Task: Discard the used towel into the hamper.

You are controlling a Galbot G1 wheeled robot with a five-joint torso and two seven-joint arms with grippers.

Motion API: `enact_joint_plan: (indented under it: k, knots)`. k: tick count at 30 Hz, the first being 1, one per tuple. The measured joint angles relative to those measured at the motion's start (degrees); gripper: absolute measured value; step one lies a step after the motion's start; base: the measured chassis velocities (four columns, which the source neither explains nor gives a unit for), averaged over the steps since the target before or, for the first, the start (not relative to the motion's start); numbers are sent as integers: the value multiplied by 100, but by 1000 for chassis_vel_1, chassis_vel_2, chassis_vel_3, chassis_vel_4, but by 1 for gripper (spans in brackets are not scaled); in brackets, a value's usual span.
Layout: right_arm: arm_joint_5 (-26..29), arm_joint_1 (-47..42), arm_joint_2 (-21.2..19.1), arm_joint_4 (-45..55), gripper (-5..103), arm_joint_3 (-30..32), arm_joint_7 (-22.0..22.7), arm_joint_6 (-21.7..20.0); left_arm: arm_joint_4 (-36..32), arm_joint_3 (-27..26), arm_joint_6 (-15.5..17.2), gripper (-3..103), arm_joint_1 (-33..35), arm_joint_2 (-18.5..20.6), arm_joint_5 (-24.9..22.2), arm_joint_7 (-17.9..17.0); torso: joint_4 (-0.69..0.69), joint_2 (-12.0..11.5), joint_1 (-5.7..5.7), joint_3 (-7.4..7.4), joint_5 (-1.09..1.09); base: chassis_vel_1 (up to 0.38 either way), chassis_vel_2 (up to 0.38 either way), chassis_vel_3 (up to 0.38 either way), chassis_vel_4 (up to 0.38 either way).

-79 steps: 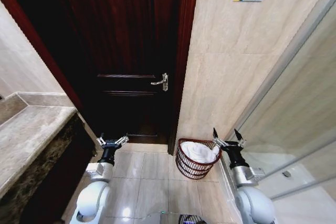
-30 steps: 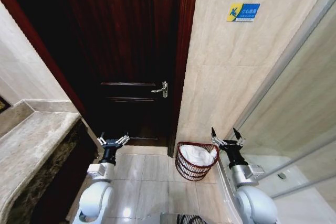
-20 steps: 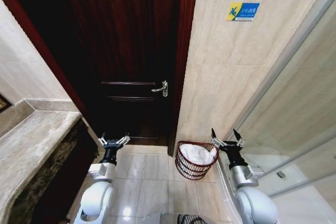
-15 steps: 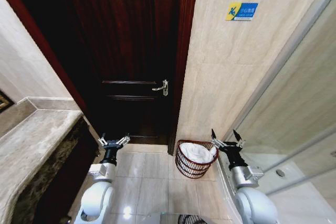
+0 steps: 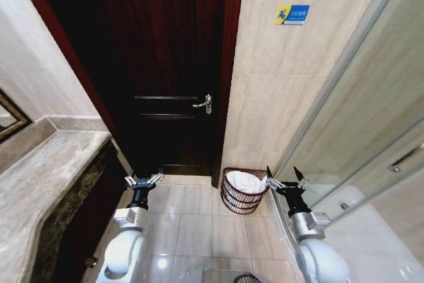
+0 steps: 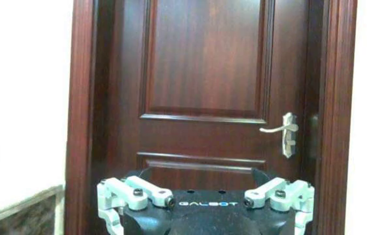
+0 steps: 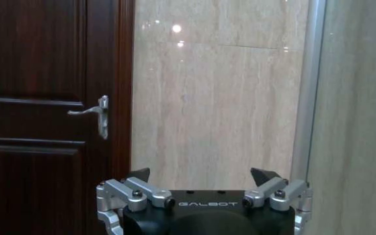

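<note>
The hamper (image 5: 243,191) stands on the floor tiles against the beige wall (image 5: 285,97), just right of the door (image 5: 165,71), with a white towel (image 5: 244,181) inside. The right gripper (image 5: 285,180) hangs beside its rim, jaws spread and empty. The left gripper (image 5: 143,181) is raised before the door, also spread wide

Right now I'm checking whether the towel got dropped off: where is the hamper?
In the head view, the hamper stands on the floor against the tiled wall, just right of the door frame, with the white towel inside.
</note>
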Motion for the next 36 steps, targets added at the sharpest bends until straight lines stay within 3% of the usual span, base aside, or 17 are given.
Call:
enact_joint_plan:
  k: [13, 19, 36]
  knots:
    - [0, 77, -27, -157, 100, -8, 13, 17, 211, 67, -53, 100, -71, -14, -30, -8, -1, -6, -6, -5, 0, 146, -145, -151, 150]
    - [-1, 104, -26, -250, 100, -11, 23, 52, 408, 107, -264, 100, -164, -31, 50, -46, -2, -10, -5, -5, 0, 114, -122, -113, 118]
    - [-62, 165, -6, -224, 100, -130, 31, 36, 396, 75, -252, 100, -125, -1, -57, -47, -2, -13, -7, -8, 0, 116, -94, -92, 116]
